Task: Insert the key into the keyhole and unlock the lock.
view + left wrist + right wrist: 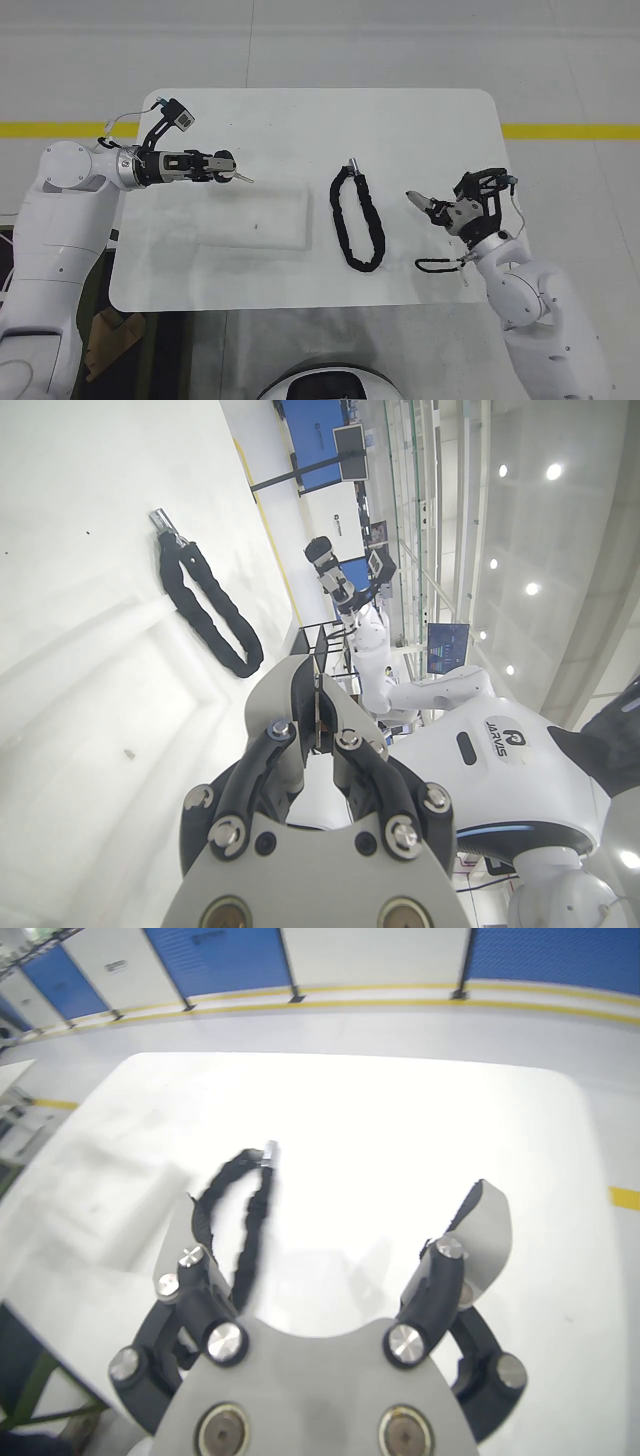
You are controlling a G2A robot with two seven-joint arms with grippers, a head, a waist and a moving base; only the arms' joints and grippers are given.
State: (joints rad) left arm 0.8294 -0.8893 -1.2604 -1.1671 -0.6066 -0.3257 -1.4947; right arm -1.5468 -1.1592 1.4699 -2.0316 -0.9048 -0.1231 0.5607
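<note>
A black sleeved chain lock [357, 221] lies looped in the middle of the white table [430, 130], its silver lock end [352, 168] toward the far side. It shows too as the chain lock [207, 607] in the left wrist view and the chain lock [245, 1208] in the right wrist view. My left gripper [232, 174] hovers over the table's left part, shut on a thin key [243, 178]; the key [317, 712] sits edge-on between the pads. My right gripper [425, 204] is to the right of the chain, open and empty, seen wide apart as the right gripper [340, 1223].
A small black cord loop [438, 265] hangs from my right arm, near the table's front right edge. A faint raised rectangular patch [255, 217] marks the table surface left of the chain. Yellow floor tape [570, 131] runs behind the table.
</note>
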